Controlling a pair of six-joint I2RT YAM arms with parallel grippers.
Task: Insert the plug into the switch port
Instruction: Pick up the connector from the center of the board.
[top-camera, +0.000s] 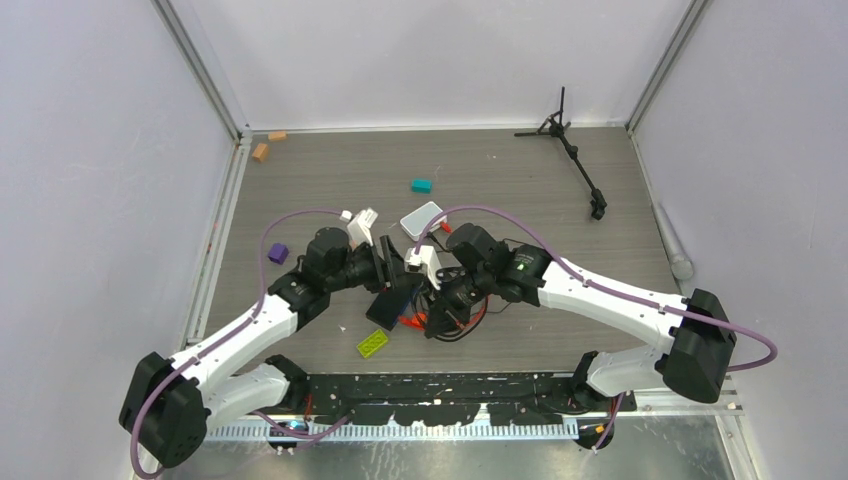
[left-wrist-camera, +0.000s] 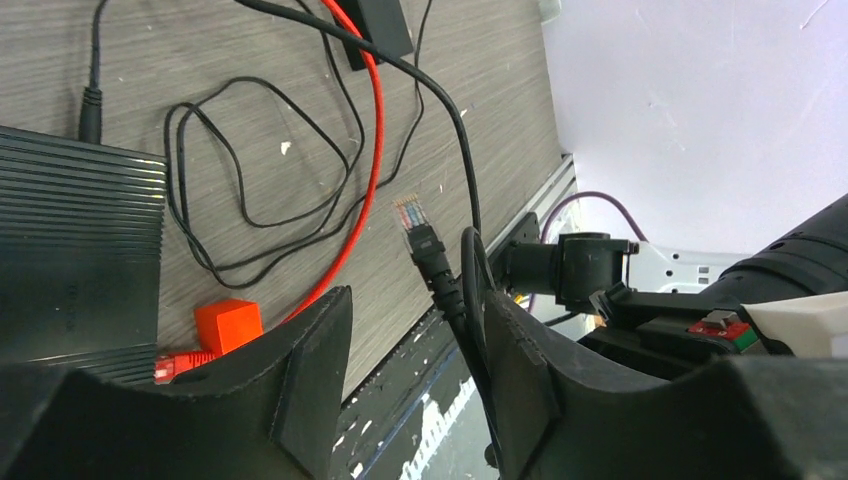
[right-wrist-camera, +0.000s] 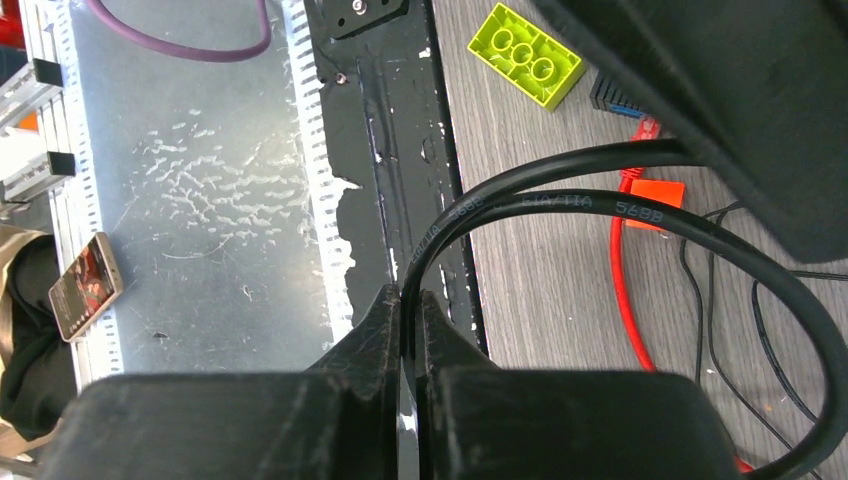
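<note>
Fingers (right-wrist-camera: 375, 340) of the right gripper (right-wrist-camera: 408, 310) pinch a thick black cable (right-wrist-camera: 620, 208). Those of the left gripper (left-wrist-camera: 415, 300) stand apart, holding nothing. At the lower left of the left wrist view, the red cable (left-wrist-camera: 375, 140) ends in a plug (left-wrist-camera: 178, 365) seated in the switch (left-wrist-camera: 70, 240). The black cable's plug is still free, so insertion seems unfinished.

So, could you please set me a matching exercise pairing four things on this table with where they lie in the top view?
Things: 1 teal block; 2 lime brick; 3 purple block; 4 black tripod.
Places: A far right corner; B left of the left arm; C near edge, middle; D mid-table, farther back.
Pairs: 1-D, 2-C, 3-B, 4-A.
</note>
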